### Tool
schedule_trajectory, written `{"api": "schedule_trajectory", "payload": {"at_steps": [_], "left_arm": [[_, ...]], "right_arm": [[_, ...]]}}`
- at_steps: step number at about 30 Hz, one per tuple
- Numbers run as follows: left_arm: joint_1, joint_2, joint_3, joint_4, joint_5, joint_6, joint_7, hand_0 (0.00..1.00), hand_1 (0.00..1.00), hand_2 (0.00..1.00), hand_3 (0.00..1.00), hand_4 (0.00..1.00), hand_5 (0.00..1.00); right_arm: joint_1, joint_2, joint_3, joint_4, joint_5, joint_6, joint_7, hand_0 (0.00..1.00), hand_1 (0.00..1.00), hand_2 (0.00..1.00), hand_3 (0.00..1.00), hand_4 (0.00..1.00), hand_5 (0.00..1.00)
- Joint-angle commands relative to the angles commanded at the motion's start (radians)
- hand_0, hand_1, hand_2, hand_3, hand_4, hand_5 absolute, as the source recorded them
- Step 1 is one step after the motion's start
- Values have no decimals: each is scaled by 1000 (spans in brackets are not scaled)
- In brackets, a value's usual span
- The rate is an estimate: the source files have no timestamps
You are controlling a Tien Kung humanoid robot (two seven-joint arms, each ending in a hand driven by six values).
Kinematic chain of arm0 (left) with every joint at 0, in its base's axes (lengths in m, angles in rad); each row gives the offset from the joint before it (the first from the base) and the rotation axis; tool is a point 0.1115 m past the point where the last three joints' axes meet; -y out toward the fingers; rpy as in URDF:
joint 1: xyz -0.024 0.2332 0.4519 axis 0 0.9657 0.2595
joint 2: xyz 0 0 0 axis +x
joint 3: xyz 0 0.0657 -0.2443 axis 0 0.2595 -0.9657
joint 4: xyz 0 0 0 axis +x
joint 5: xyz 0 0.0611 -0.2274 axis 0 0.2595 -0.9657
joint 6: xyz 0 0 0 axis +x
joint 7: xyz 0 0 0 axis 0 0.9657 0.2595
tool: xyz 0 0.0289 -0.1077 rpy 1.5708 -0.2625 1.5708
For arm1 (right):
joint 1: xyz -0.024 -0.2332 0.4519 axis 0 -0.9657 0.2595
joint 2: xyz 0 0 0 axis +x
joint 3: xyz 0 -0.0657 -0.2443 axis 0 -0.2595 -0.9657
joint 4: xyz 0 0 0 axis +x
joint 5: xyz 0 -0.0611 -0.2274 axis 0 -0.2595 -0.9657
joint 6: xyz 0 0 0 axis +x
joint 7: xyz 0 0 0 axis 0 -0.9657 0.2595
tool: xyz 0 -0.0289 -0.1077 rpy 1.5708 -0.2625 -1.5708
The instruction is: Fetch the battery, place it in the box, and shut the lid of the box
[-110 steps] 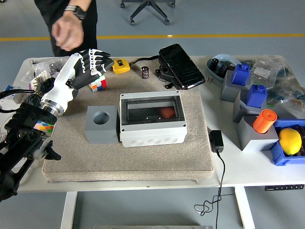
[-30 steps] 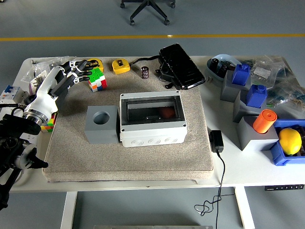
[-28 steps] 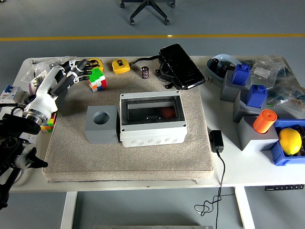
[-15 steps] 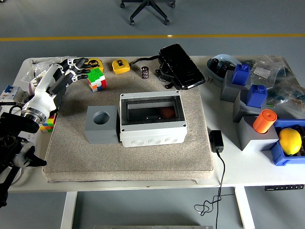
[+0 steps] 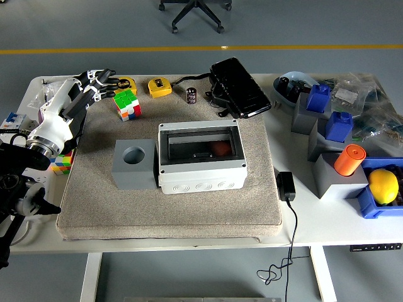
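1. The left robot hand (image 5: 88, 88) hangs over the desk's (image 5: 296, 223) far left corner, fingers spread loosely and holding nothing; its white forearm runs back toward the left edge.
2. Just beside its fingertips lies a yellow tape measure (image 5: 126, 83), and near that a puzzle cube (image 5: 127, 104) stands on the far left part of the grey mat (image 5: 170, 211).
3. A second puzzle cube (image 5: 61, 162) sits by the mat's left edge, under the forearm.
4. A second yellow tape measure (image 5: 159, 86) lies along the far edge, and next to it the battery (image 5: 191, 95), a small dark cylinder, stands upright.
5. A black case (image 5: 239, 87) lies tilted just right of the battery.
6. The box (image 5: 201, 157) sits in the middle of the mat, its clear lid lying flat over it; something orange shows through the lid.
7. A grey block (image 5: 134, 163) with a round hole touches the box's left side.
8. A black adapter (image 5: 286, 185) lies off the mat's right edge, its cord hanging over the near edge.
9. Bins, blue blocks, an orange cylinder (image 5: 349, 159) and a yellow ball (image 5: 383, 185) crowd the right edge.
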Motion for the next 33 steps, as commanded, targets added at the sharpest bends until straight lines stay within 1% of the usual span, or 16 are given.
{"api": "schedule_trajectory", "payload": {"at_steps": [33], "left_arm": [[0,3,-25,-1,-1,0,2,679,697,680,673,998,695]], "right_arm": [[6,-10,29,5,-17,-1,1,654,635,626,563,969,535]]}}
